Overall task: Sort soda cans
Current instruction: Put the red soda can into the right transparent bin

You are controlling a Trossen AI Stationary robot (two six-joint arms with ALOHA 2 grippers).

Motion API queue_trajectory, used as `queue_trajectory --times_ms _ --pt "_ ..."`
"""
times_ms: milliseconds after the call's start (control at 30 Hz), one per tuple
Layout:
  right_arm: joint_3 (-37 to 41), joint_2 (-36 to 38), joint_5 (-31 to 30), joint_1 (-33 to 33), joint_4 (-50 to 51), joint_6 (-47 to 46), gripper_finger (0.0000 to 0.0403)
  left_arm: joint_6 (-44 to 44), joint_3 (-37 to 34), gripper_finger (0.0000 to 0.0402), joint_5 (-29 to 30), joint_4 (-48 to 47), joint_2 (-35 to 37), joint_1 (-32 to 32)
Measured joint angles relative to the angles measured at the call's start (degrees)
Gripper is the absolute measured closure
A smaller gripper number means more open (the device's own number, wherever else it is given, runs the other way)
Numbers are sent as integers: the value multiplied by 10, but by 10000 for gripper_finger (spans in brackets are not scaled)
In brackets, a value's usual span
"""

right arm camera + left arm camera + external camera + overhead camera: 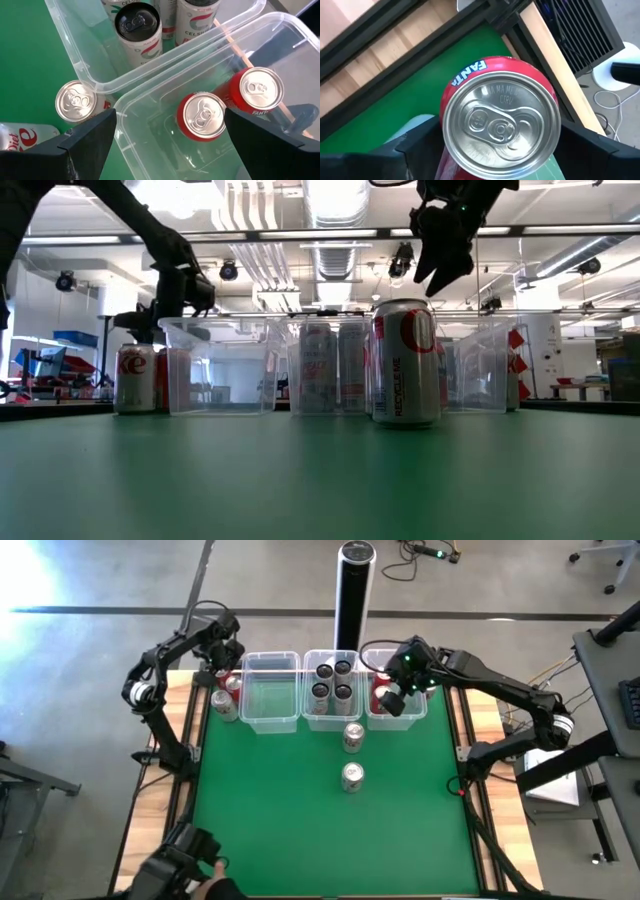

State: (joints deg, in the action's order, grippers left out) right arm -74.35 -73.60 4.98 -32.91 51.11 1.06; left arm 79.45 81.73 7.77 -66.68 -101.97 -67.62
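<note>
The green mat point(300, 830) lay mostly bare in front of the bins, with only two silver Diet Coke cans on it: one point(353, 737) just in front of the middle bin and another point(352, 777) nearer the front edge. The wooden table border point(150, 810) ran along the mat's left and right sides. At the mat's far left corner, outside the bins, stood a silver can point(223, 705) and a red can point(235, 686) close together.

Three clear plastic bins sat in a row along the far edge. The left bin point(269, 718) held nothing visible. The middle bin point(333, 720) held four dark-topped Celsius cans point(331, 681) upright in a square. The right bin point(150, 150) held two red Fanta cans point(202, 116) standing upright side by side, as the right wrist view showed. A tall black-and-silver cylinder post point(352, 590) stood behind the middle bin.

The left gripper point(485, 150) was at the far left corner beside the left bin, its fingers set wide on either side of a red Fanta can point(500, 125); whether they pressed it could not be told. The right gripper point(170, 150) hung above the right bin with its fingers spread wide and nothing between them.
</note>
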Motion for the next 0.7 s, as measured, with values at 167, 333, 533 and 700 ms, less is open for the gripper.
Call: queue_trajectory --times_ms 167,333,533,700 --pt "1 0 0 0 13 0 37 -10 -1 94 3 -1 0 -8" --pt "4 0 0 0 13 0 37 -20 -4 88 4 -1 0 -8" --pt "7 0 0 0 17 -1 37 -20 -5 80 4 -2 0 -8" --pt "14 0 0 0 18 -5 37 -13 -5 76 2 -1 -1 -9"
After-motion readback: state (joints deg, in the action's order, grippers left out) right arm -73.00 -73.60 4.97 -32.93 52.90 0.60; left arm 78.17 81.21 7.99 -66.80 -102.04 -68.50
